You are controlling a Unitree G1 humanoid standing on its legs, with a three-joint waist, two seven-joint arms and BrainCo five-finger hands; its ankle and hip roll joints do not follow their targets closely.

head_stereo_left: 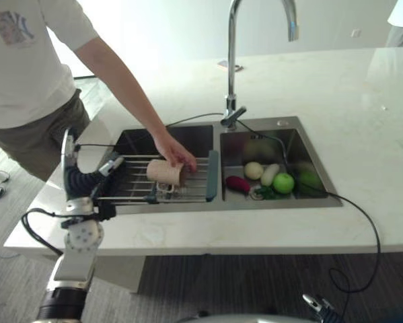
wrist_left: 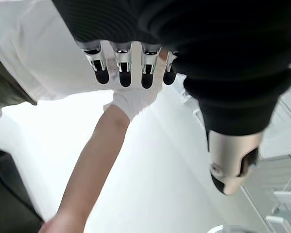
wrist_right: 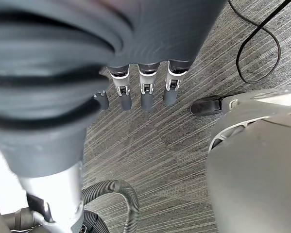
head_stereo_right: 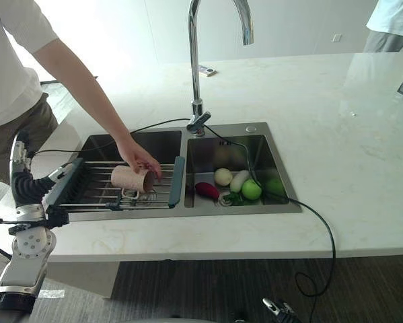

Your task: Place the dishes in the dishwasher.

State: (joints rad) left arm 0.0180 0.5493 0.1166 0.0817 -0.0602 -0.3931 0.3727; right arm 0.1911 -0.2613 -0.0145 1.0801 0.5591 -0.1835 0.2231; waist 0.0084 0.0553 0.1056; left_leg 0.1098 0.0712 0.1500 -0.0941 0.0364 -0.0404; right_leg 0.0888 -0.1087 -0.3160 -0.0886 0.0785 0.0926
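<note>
Cup: pale pink ribbed cup (head_stereo_left: 165,172) lies on its side on the metal wire rack (head_stereo_left: 130,195) over the left sink basin, under a person's hand (head_stereo_left: 175,151).
Right basin: red, white and green vegetables (head_stereo_left: 268,179) lie together.
Bench: white marble bench (head_stereo_left: 362,134) surrounds the sink.
Left robot hand (wrist_left: 135,68): released, fingers straight, raised by the rack's left end.
Right robot hand (wrist_right: 145,92): released, hangs over the grey striped floor (wrist_right: 184,160).

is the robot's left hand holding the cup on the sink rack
No, a person's hand is on the cup lying on the rack, while the robot's left hand is raised at the counter's edge, fingers straight.
</note>
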